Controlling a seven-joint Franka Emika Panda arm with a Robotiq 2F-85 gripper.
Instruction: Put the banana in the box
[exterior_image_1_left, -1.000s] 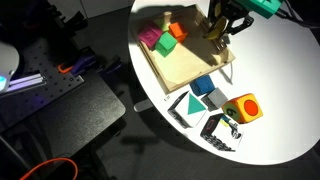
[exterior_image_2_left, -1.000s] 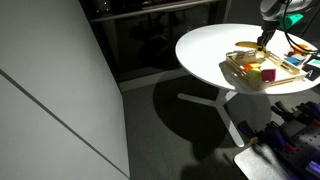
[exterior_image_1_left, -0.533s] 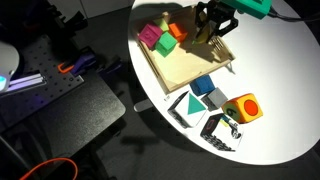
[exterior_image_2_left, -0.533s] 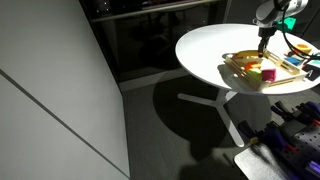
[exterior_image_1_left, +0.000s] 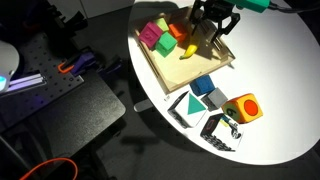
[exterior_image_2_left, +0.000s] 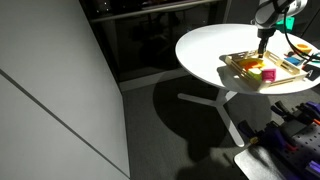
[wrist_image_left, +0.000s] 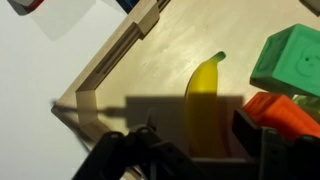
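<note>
With the banana (wrist_image_left: 204, 95) lying on the box (wrist_image_left: 115, 62) floor between fingers (wrist_image_left: 262, 145) held apart, lift straight up, clearing the green block (wrist_image_left: 290, 55) at two o'clock.

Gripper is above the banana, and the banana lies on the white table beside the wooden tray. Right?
Not quite. The banana lies inside the wooden tray, on its floor, not on the table. The wrist view shows it. The gripper is above it.

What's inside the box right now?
The banana lies on the floor of the box beside a green block and an orange block. The open hand covers the banana's near end.
</note>
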